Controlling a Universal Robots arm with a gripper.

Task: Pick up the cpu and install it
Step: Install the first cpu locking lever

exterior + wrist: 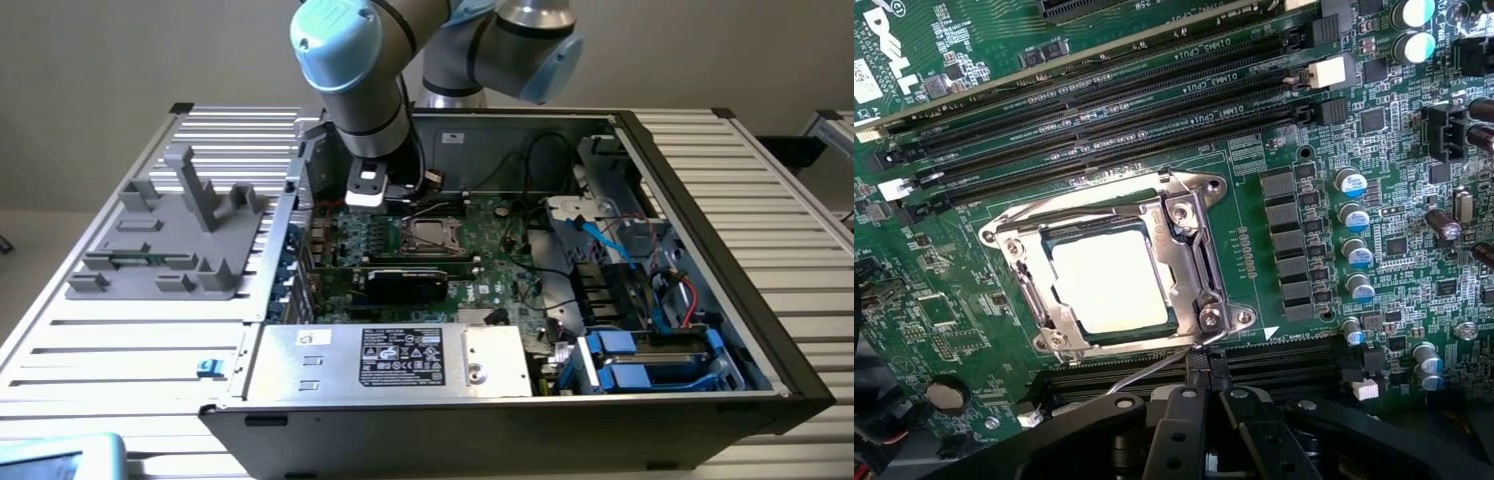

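In the exterior view, an open computer case (534, 440) sits on a slatted table (120, 350). The robot arm (367, 90) comes down from the upper middle of the frame into the case. Its end hangs low over the green board (507, 262), just beside the socket (454, 228), on the exterior view's left of it. The cpu (430, 237) sits in the socket near the middle of the frame (here it is just a small pale square). A black card (407, 282) lies just below the socket in the frame. A grey plastic stand (174, 240) is on the table at the exterior view's left, well apart from the arm.

In the wrist view, the cpu (1112, 282) lies flat inside the socket, and its top shines bright. The metal frame (1189, 215) is down over its edges. Long black slots (1104, 110) run beside the socket. The jaws are together. The black fingertips (1199, 378) are just beside a corner of the socket, apart from the cpu. A thin metal rod (1149, 368) runs along the socket up to the fingertips, and I cannot tell if they pinch it.
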